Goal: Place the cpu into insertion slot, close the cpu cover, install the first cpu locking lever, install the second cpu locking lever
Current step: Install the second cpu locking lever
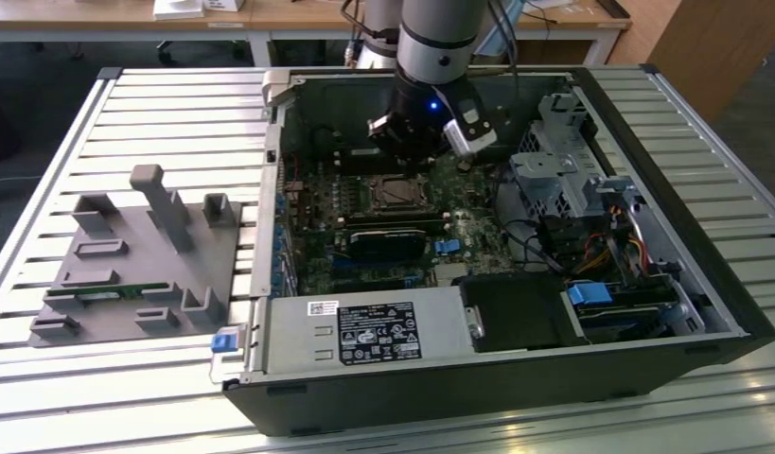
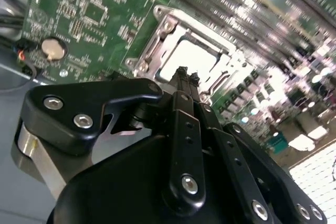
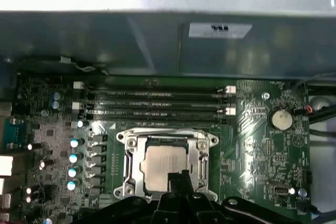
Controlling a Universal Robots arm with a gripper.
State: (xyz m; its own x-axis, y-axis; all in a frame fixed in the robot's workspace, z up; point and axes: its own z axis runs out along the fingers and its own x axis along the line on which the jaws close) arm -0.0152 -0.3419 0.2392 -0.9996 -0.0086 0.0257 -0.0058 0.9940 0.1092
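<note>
Just beyond the tips of the gripper (image 3: 178, 178), whose jaws are pressed together and hold nothing, the cpu (image 3: 160, 166) already sits in the insertion slot (image 3: 129, 169) under the cpu cover (image 3: 202, 162). For the lever step, I think the tips must push slowly and straight, without scraping the green board (image 3: 252, 145).

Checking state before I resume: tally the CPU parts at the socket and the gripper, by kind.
Cpu: 1, seated in the slot
Insertion slot: 1
Cpu cover: 1, down around the cpu
Gripper: 1, fingertips together just above the cover's edge
Total: 4
</note>
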